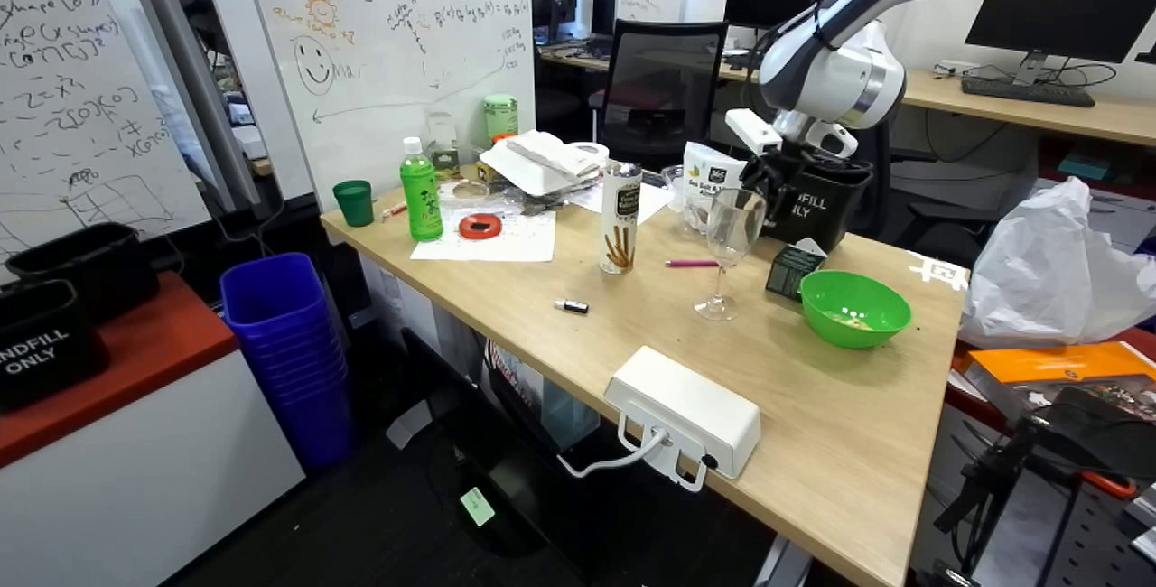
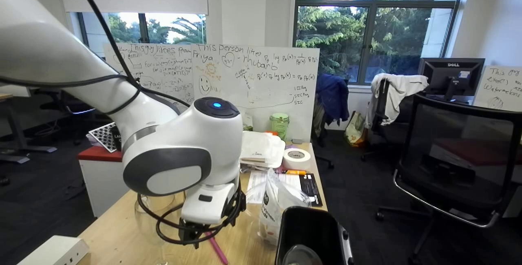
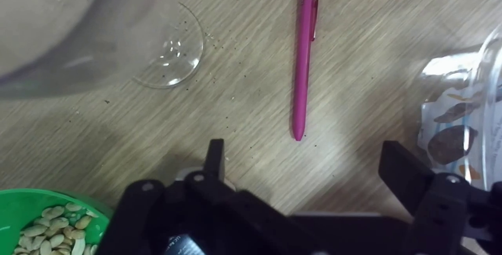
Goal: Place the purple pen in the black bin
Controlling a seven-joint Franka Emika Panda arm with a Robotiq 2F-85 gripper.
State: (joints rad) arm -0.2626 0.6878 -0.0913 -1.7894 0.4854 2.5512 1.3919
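Observation:
The purple pen [image 3: 302,62], pinkish-purple, lies flat on the wooden table. It also shows in both exterior views [image 1: 691,264] [image 2: 217,250]. My gripper [image 3: 302,143] is open and empty above the table. In the wrist view the pen's tip points at the gap between the fingers, and the rest of the pen extends away from them. The black bin [image 1: 817,208] stands on the table near the gripper. In an exterior view its open top [image 2: 310,213] shows a clear plastic item inside. The bin is out of the wrist view.
A wine glass [image 1: 733,235] stands close to the pen; its base [image 3: 172,51] shows in the wrist view. A snack pouch [image 2: 271,212] is between pen and bin. A green bowl [image 1: 853,307], small dark box [image 1: 793,271], tall can [image 1: 619,217] and white box [image 1: 686,406] are nearby.

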